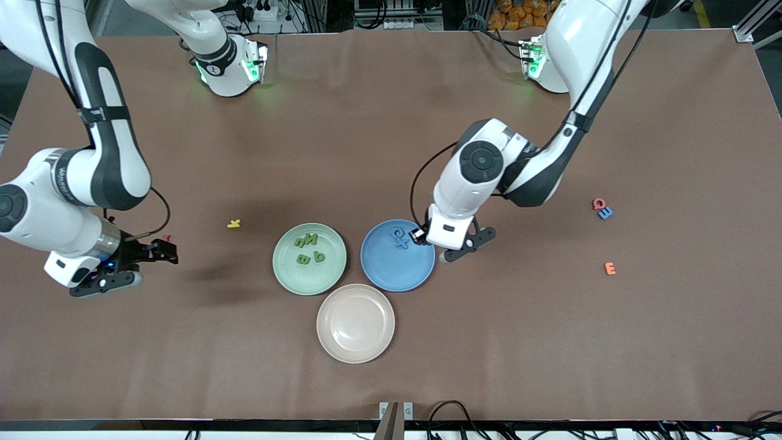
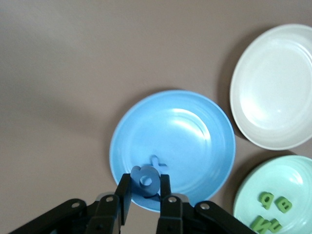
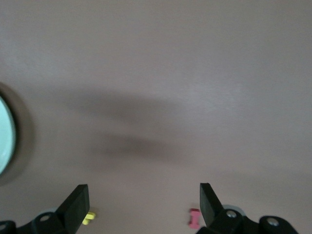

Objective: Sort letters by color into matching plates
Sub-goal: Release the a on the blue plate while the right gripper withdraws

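Observation:
My left gripper (image 1: 420, 234) (image 2: 145, 179) is shut on a small blue letter (image 2: 146, 179) and hangs over the blue plate (image 1: 397, 272) (image 2: 185, 136), near the rim at the left arm's end. Another blue letter (image 1: 401, 242) (image 2: 157, 163) lies in that plate. The mint green plate (image 1: 305, 278) (image 2: 292, 175) beside it holds four green letters (image 1: 305, 241). The beige plate (image 1: 355, 322) (image 2: 273, 87), nearer the front camera, has nothing in it. My right gripper (image 1: 168, 252) (image 3: 142, 187) is open above the table, near a pink letter (image 1: 166, 238) (image 3: 195, 218) and a yellow letter (image 1: 234, 223) (image 3: 87, 218).
Toward the left arm's end of the table lie a red letter (image 1: 599, 203) touching a blue letter (image 1: 605, 212), and an orange letter (image 1: 610, 268) nearer the front camera. The three plates sit close together mid-table.

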Robot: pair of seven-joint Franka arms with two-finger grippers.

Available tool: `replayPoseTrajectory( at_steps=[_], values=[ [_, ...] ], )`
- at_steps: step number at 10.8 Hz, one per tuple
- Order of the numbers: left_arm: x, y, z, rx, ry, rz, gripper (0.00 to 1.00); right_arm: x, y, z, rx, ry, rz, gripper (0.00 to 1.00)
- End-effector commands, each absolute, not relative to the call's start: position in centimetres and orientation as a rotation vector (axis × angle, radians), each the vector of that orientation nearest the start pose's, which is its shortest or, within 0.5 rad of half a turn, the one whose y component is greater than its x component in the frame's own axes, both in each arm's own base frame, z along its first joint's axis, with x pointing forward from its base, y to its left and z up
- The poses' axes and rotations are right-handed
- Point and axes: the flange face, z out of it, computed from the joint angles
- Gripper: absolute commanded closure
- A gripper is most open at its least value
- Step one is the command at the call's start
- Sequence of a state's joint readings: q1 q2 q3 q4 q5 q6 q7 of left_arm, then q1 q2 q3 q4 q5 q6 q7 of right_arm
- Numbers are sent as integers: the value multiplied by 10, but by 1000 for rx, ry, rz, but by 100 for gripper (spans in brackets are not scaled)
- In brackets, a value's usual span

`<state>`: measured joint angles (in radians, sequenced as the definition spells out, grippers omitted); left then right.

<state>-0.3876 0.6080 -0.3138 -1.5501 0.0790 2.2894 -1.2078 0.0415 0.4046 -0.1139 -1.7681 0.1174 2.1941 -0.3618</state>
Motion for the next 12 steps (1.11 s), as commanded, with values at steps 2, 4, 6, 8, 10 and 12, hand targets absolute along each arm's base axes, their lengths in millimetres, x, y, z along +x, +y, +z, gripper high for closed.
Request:
replayPoseTrajectory(
  at_steps=[2,4,6,8,10,12],
  values=[
    [568,-454,317,-3241,-857,-96,0,654,-82,348,-3070,-457,-71,0],
    [572,-448,319,-3233,-839,-132,0,651,-91,347,-3067,-458,-56,0],
    [582,-428,317,-3207,-814,-159,0,648,-102,346,-3073,-436,-44,0],
    [600,-386,320,-3156,-701,-105,0,648,-105,346,-3076,-427,-46,0],
    [617,-331,325,-3110,-567,-10,0,648,-107,346,-3078,-407,-49,0],
    [622,-291,337,-3100,-532,6,0,648,-109,346,-3080,-399,-51,0]
  ],
)
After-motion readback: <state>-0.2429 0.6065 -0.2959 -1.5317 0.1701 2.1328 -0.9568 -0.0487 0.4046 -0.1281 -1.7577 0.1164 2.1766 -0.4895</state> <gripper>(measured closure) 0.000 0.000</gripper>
